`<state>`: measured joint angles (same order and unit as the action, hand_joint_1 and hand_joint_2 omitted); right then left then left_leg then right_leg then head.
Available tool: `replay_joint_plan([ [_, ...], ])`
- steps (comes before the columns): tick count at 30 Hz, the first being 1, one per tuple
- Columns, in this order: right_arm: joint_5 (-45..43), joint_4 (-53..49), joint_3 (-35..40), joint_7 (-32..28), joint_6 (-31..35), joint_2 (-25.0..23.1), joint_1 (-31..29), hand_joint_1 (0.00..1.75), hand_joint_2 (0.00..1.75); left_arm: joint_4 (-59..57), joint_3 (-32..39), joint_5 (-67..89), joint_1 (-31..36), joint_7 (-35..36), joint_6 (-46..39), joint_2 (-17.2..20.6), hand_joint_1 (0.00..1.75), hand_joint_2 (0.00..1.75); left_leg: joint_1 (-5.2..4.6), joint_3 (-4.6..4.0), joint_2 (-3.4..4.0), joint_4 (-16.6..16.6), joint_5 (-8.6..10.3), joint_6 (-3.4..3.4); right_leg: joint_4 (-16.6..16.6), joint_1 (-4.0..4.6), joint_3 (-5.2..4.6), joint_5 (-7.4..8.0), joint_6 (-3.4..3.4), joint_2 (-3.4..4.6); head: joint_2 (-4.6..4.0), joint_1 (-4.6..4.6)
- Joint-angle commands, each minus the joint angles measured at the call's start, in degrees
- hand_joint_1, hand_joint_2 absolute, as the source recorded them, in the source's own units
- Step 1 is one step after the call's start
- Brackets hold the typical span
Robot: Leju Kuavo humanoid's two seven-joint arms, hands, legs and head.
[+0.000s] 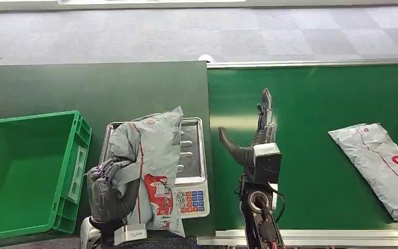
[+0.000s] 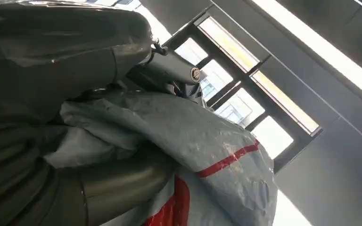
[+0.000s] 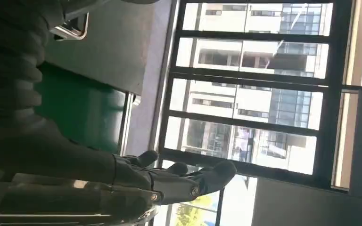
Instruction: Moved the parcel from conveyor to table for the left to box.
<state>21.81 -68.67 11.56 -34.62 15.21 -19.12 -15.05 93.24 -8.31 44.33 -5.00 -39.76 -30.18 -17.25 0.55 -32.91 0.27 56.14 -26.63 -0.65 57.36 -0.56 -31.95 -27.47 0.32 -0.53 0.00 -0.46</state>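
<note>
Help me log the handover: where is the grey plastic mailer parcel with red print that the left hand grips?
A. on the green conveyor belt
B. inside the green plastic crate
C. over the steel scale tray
C: the left hand holds the grey plastic mailer parcel over the steel scale tray, outside the green plastic crate.

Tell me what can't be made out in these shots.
- Scale: its platform and part of its keypad lie under the held parcel, head view.
- Left hand: fingertips buried in parcel folds, left wrist view.
- Second parcel: far end cut by the head view's edge.
- Green crate: one side cut off.
</note>
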Motion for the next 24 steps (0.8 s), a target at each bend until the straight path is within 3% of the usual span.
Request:
replay_joint_plan([
  [1, -0.5, 4.7, -1.3, 0.2, -0.6, -0.9, -3.6, 0.00, 1.75, 2.4, -6.2, -3.3, 0.6, -0.2, -5.8, 5.0, 1.68, 1.75, 0.01, 0.02, 0.08, 0.0, 0.00, 0.00, 0.0, 0.01, -0.01, 0.03, -0.03, 0.11, 0.00, 0.00],
  [2, -0.7, 6.2, -1.7, 0.2, -1.1, -0.9, -4.1, 0.00, 1.75, 5.6, -9.5, -4.3, -0.1, -0.2, -9.5, 6.5, 1.71, 1.75, 0.01, 0.01, 0.04, 0.0, 0.01, 0.00, 0.0, 0.01, -0.02, 0.02, -0.02, 0.07, 0.00, 0.00],
  [8, -4.1, 11.4, -4.4, 0.2, -5.6, -0.8, -4.5, 0.00, 1.75, 28.9, -8.5, -4.0, -3.6, -0.2, -9.8, 2.9, 1.71, 1.75, 0.06, -0.10, 0.11, 0.1, -0.05, 0.01, 0.0, 0.07, -0.10, 0.01, -0.01, 0.13, 0.00, 0.00],
  [10, -4.3, 13.8, -5.7, 0.2, -6.9, -0.8, -4.4, 0.00, 1.75, 34.4, -4.1, -2.1, -2.6, -0.2, -9.8, 0.3, 1.75, 1.75, 0.07, -0.10, 0.11, 0.1, -0.04, 0.00, 0.0, 0.08, -0.10, 0.02, -0.01, 0.14, 0.00, 0.00],
  [12, -4.3, 14.8, -6.5, -0.2, -7.6, -0.7, -3.8, 0.00, 1.75, 33.4, 0.6, -7.9, -2.1, -0.2, -9.8, 1.7, 1.73, 1.75, 0.07, -0.07, 0.17, 0.1, -0.06, 0.00, 0.0, 0.08, -0.09, 0.02, -0.02, 0.21, 0.00, 0.00],
  [13, -4.3, 14.7, -6.6, -0.4, -7.4, -0.6, -3.6, 0.00, 1.75, 33.3, 0.9, -8.3, -2.0, -0.2, -9.8, 2.0, 1.52, 1.75, 0.06, -0.05, 0.17, 0.1, -0.04, -0.01, 0.0, 0.07, -0.07, 0.03, -0.03, 0.20, 0.00, 0.00],
  [14, -6.8, 13.0, -9.1, 1.0, -7.7, -0.9, -1.0, 0.00, 1.75, 26.1, 8.5, -12.0, -3.6, -0.2, -9.8, -0.2, 1.52, 1.75, 0.02, 0.00, 0.13, 0.0, -0.02, -0.01, 0.0, 0.02, -0.03, 0.03, -0.02, 0.15, 0.00, -0.02],
  [15, -8.8, 11.2, -10.0, 1.2, -10.7, 0.3, 2.0, 0.00, 1.75, 22.4, 15.8, -17.4, -2.2, -0.2, -9.8, 3.0, 1.54, 1.75, 0.01, 0.11, 0.16, -0.1, 0.02, -0.01, -0.1, 0.02, 0.05, 0.06, -0.05, 0.21, 0.00, 0.02],
  [17, -9.2, 13.6, -11.3, 0.0, -13.9, 1.5, 4.2, 0.00, 1.75, 20.4, 20.3, -24.8, -1.5, -0.2, -9.7, 8.2, 1.55, 1.75, -0.02, 0.48, -0.02, -0.5, 0.12, -0.05, -0.4, -0.01, 0.41, 0.08, -0.09, 0.04, 0.00, 0.00],
  [21, -9.4, 19.6, -13.8, -3.5, -13.7, 1.2, 3.9, 0.00, 1.75, 17.7, 20.4, -28.3, -0.4, -0.2, -9.8, 11.5, 1.61, 1.75, 0.05, 0.43, 0.07, -0.4, 0.05, -0.06, -0.3, 0.06, 0.30, 0.04, -0.10, 0.10, 0.00, -0.04],
  [24, -9.4, 17.7, -15.0, -3.7, -13.5, 1.2, 5.0, 0.00, 1.75, 14.5, 19.4, -27.9, 2.8, -0.2, -9.8, 11.6, 1.59, 1.75, 0.09, 0.23, -0.11, -0.2, 0.04, 0.00, -0.2, 0.10, 0.18, -0.02, -0.04, -0.09, 0.00, -0.02],
])
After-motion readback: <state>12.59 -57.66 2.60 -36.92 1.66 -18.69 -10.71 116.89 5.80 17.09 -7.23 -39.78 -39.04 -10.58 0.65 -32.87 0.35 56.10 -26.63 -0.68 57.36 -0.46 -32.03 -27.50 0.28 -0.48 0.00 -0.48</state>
